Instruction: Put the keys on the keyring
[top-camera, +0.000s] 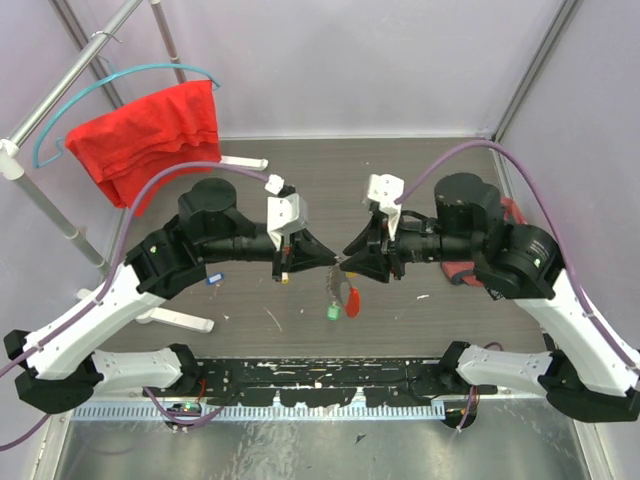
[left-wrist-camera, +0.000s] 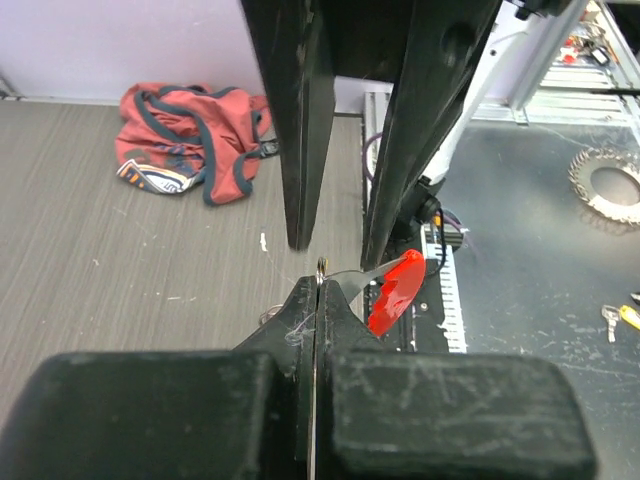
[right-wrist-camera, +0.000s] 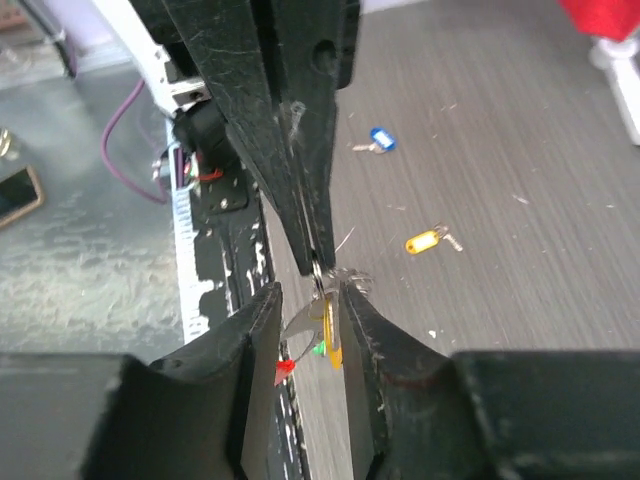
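Observation:
My left gripper (top-camera: 331, 260) (left-wrist-camera: 319, 282) is shut on the thin metal loop of the keyring (left-wrist-camera: 322, 268), held above the table. The keyring's red bar (left-wrist-camera: 395, 290) (top-camera: 352, 300) hangs below and to one side. A green-tagged key (top-camera: 333, 312) (right-wrist-camera: 320, 348) and a yellow-tagged key (right-wrist-camera: 332, 328) dangle from the loop. My right gripper (top-camera: 349, 258) (right-wrist-camera: 310, 292) faces the left one tip to tip, jaws open, with nothing between its fingers. A blue-tagged key (right-wrist-camera: 380, 140) (top-camera: 213, 279) and another yellow-tagged key (right-wrist-camera: 425, 241) lie loose on the table.
A red cloth (top-camera: 150, 135) hangs on a hanger at the back left. A red and blue bag (left-wrist-camera: 190, 140) lies behind the right arm. A black rail (top-camera: 320, 378) runs along the near edge. More keys (left-wrist-camera: 620, 318) lie on the metal sheet beyond it.

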